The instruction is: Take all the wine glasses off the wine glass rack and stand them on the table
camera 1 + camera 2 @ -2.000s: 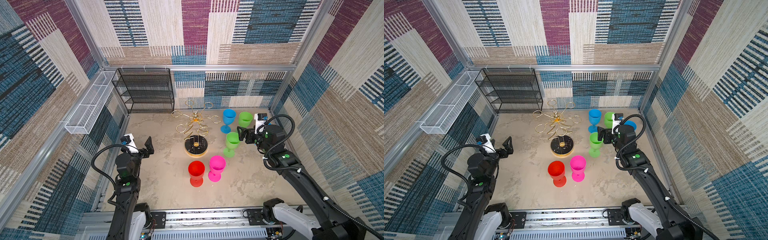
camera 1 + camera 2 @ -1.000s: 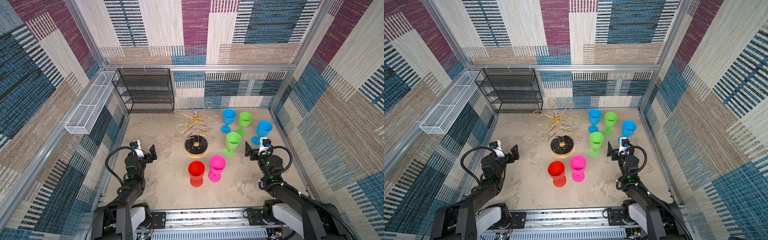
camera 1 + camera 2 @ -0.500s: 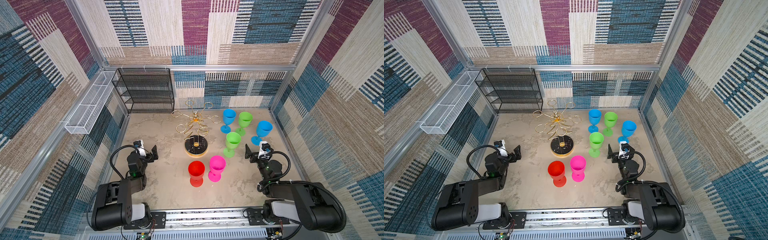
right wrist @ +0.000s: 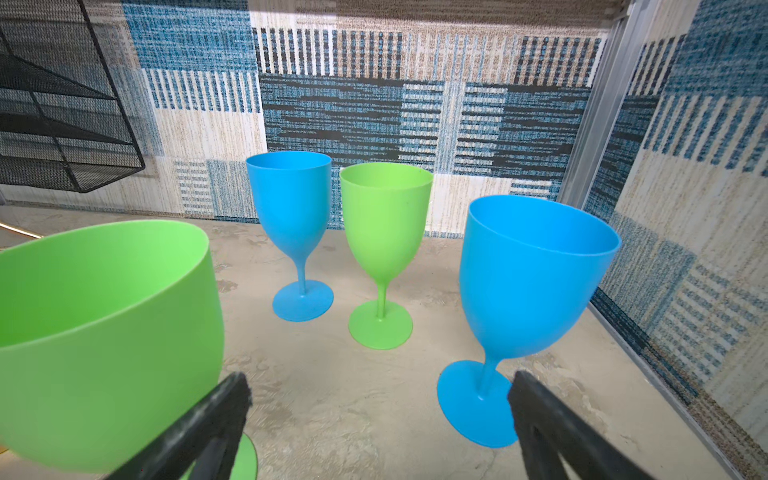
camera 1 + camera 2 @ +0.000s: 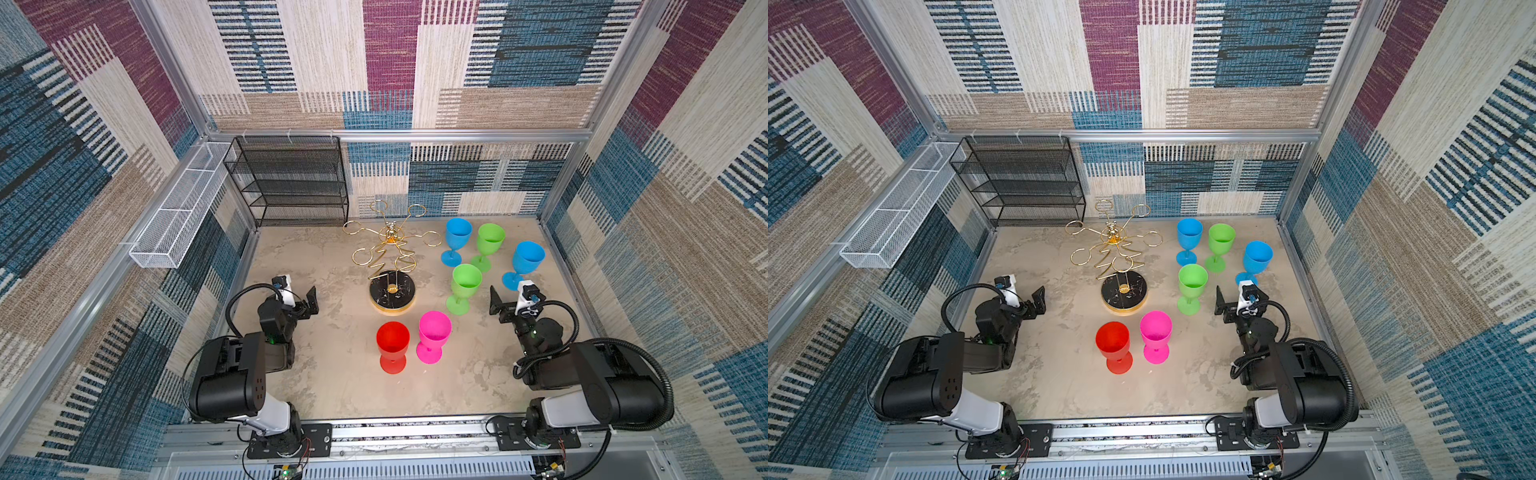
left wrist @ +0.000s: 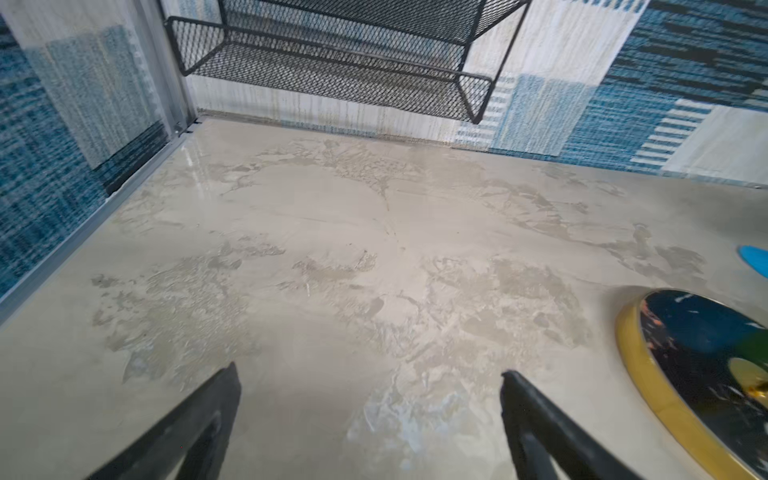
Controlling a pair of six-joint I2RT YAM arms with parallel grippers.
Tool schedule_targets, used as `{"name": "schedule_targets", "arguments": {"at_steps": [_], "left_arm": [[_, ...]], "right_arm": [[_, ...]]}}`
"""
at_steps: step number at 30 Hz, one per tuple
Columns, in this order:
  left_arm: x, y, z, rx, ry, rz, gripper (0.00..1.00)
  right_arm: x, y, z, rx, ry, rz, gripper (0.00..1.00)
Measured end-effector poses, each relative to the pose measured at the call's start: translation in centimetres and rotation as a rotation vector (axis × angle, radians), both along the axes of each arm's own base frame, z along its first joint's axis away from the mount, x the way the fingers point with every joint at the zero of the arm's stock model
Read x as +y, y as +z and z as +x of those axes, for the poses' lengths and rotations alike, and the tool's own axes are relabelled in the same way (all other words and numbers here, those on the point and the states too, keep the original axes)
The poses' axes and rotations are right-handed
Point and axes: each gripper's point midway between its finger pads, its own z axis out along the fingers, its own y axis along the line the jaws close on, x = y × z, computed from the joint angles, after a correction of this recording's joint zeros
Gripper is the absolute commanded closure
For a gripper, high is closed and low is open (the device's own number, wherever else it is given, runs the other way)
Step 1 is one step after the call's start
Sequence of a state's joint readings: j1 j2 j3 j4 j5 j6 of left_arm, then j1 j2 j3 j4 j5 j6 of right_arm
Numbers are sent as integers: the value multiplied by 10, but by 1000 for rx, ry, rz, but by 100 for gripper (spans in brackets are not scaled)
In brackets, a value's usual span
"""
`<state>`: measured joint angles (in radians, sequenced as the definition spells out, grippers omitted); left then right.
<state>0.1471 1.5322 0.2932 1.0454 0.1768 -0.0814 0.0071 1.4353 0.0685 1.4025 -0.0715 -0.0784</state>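
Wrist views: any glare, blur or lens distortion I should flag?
Left wrist: glare patch on the table by the corner; wine glass rack base soft at the frame edge, with coloured reflections. Right wrist: nearest green glass looms and the near blue glass leans, wide-angle stretch. Both top views: even light, faint shadows, sharp.

The desk (image 5: pixel 345 390), a mottled beige slab, fills the lower middle of both top views. Just above its centre the wine glass rack (image 5: pixel 392 296) stands on its round black base. Right of the rack four glasses stand upright in a loose cluster: a blue glass (image 5: pixel 457 239), a green glass (image 5: pixel 489 243), a second blue glass (image 5: pixel 527 259) furthest right, and a second green glass (image 5: pixel 465 286) lowest. Below the rack a red glass (image 5: pixel 392 345) and a pink glass (image 5: pixel 433 334) stand side by side.
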Motion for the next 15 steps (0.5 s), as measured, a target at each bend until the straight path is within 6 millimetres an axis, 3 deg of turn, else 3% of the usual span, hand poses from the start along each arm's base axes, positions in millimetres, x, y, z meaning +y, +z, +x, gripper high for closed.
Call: {"name": "schedule_targets", "arguments": {"at_steps": [10, 15], "left_arm": [[1, -9, -9, 11, 17, 1, 0], [2, -1, 0, -2, 14, 3, 0]], "right_arm": [[-2, 2, -1, -9, -7, 18, 1], [-2, 0, -1, -1, -6, 21, 1]]}}
